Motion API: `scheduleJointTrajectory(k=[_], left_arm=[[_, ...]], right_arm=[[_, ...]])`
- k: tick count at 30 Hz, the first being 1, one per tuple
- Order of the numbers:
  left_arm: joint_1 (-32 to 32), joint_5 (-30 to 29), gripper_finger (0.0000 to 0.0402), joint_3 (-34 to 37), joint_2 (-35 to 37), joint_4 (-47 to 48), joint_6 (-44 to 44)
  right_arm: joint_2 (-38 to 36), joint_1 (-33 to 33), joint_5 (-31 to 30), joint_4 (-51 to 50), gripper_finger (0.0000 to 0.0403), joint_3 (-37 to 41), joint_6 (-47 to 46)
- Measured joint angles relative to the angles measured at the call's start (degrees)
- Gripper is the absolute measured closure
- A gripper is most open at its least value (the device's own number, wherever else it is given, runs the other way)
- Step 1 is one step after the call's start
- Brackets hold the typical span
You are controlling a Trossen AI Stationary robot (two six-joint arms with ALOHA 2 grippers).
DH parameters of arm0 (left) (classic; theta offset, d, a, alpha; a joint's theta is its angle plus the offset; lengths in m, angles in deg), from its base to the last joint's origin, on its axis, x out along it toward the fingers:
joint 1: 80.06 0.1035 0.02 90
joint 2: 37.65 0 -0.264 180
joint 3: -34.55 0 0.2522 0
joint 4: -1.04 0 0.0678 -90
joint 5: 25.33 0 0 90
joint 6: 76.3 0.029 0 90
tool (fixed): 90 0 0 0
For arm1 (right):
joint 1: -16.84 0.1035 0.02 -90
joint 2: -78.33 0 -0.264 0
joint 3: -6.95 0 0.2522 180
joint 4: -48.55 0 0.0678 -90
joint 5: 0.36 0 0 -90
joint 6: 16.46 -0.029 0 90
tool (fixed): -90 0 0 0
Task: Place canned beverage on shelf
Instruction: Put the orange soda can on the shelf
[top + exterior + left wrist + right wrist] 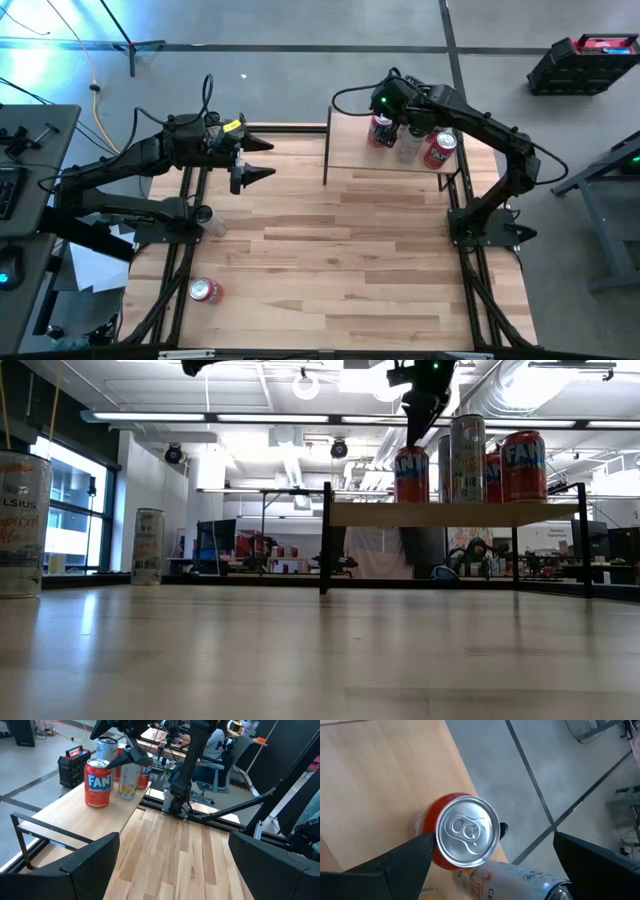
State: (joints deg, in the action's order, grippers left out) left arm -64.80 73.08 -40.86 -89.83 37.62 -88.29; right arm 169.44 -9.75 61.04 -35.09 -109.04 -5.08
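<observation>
The shelf (385,165), a pale board on thin black uprights, stands at the table's far right. Five cans stand upright on it: three red ones and two tall pale ones. My right gripper (494,839) hangs open above them, slanting down, its fingers on either side of a red can's silver top (466,832) and higher than it. My left gripper (272,160) waits open, high over the table's far left, pointing toward the shelf (75,820). No can is between its fingers.
Three more cans are on the tabletop near its left edge: two pale ones (210,220) standing upright and a red one (205,291) nearer the front. The low view shows two cans (18,525) (147,546) at its left. Bare planks lie between them and the shelf.
</observation>
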Motion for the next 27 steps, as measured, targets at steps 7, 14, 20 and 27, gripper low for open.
scheduleJointTrajectory(k=[7,14,20,27], left_arm=[[0.0,0.0,0.0037,0.0,0.0,0.01,-0.42],[0.0,0.0,0.0037,0.0,0.0,0.01,-0.51],[0.0,-0.04,0.0037,-0.02,0.0,-0.02,-1.1],[0.0,-0.07,0.0037,-0.02,0.0,-0.28,-1.5]], right_arm=[[0.0,-0.15,-2.07,-1.8,0.0009,0.0,0.58],[0.0,-0.17,-6.5,-2.17,0.0009,0.0,2.66],[0.0,-0.02,-11.92,-2.04,0.0009,0.0,5.03],[0.0,-0.84,-10.05,6.17,0.0009,0.0,7.12]])
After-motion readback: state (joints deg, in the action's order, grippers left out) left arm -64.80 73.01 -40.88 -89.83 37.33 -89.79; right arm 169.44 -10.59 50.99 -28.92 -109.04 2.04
